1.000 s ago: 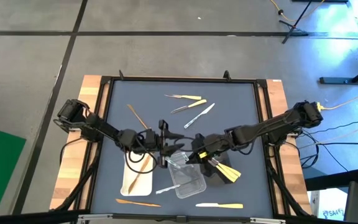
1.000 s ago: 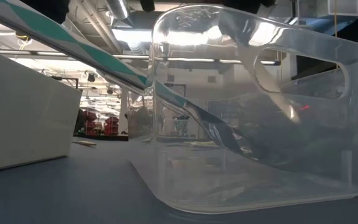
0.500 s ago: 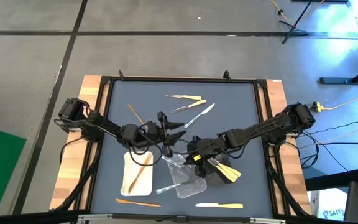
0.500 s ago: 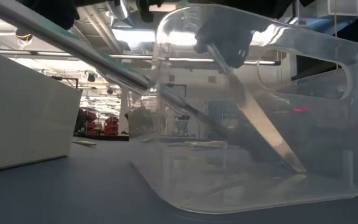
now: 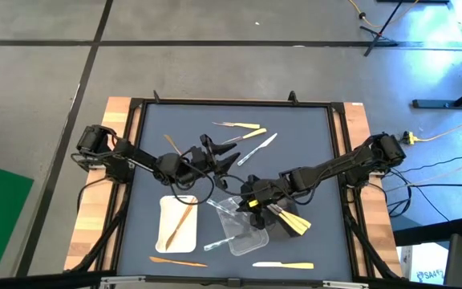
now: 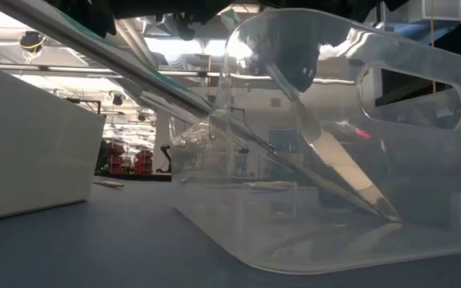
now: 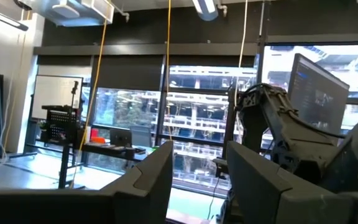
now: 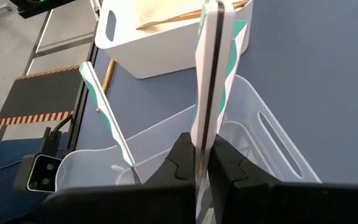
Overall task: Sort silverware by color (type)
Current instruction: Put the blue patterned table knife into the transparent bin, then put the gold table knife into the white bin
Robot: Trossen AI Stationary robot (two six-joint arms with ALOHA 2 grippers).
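Nearest to the front edge of the table you see a wooden utensil on the left and a pale utensil on the right, both lying flat on the grey mat. Just behind them stand the white tray, with one wooden utensil lying inside, and the clear tray, with a clear plastic utensil leaning over its left rim. Your right gripper is above the far rim of the clear tray, with its fingers pressed together on a clear plastic knife that slants down into this tray. Beside it on the right, cream utensils lie in the black tray. Your left gripper is behind the white tray, near the table middle, with fingers spread and nothing between them. Farther, toward the back edge, more utensils wait on the mat, and one wooden stick lies to the left of them.
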